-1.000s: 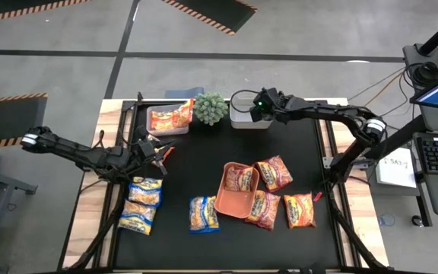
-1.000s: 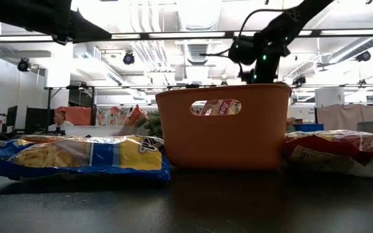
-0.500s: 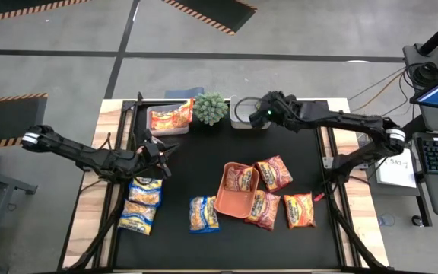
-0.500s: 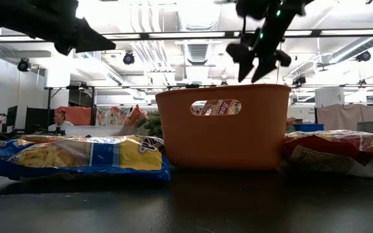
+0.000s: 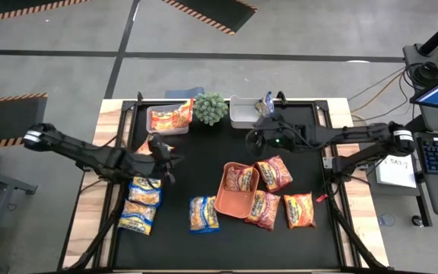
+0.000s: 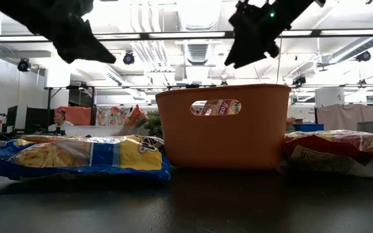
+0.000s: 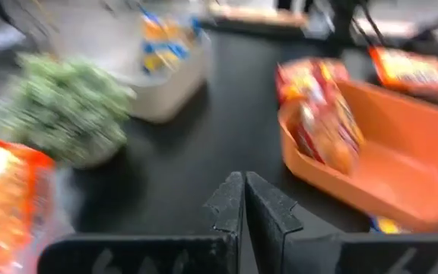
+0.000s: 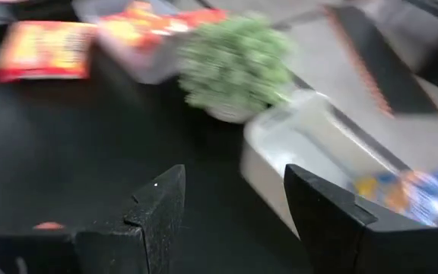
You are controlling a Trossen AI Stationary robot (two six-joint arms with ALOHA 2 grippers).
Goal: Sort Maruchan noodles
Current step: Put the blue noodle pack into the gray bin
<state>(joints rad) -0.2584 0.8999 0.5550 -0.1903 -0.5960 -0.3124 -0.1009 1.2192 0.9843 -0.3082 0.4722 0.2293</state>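
The right tool (image 5: 255,140) hangs over bare black mat near the far middle of the bench (image 5: 204,171), its two fingers (image 8: 158,205) standing apart with nothing between them. Just beyond it, at the far edge, a clear bin (image 5: 247,113) holds one yellow-and-blue packet (image 5: 266,103) leaning against its right wall. A small green plant (image 5: 210,108) stands beside that bin on its left, and past the plant a second clear bin (image 5: 166,119) holds an orange packet (image 5: 175,116).

Nearer the front from the right tool sits the orange tray (image 5: 236,189) with a dark red packet (image 5: 239,178) inside. Two more dark red packets (image 5: 274,173) lie touching the tray's right side, and an orange packet (image 5: 299,210) lies beside them, farther right.

The left tool (image 5: 167,161) is over the left part of the mat, fingers (image 7: 230,205) pressed together and empty. Just in front of it lie two yellow-and-blue packets (image 5: 146,190), one partly over the other near the mat's left edge; a third (image 5: 203,214) lies left of the tray. An orange packet's corner shows just behind the left arm.

The black mat covers a wooden top. Beyond, the low view shows an open workroom with ceiling lights, and a person (image 6: 60,120) sits far off at left.
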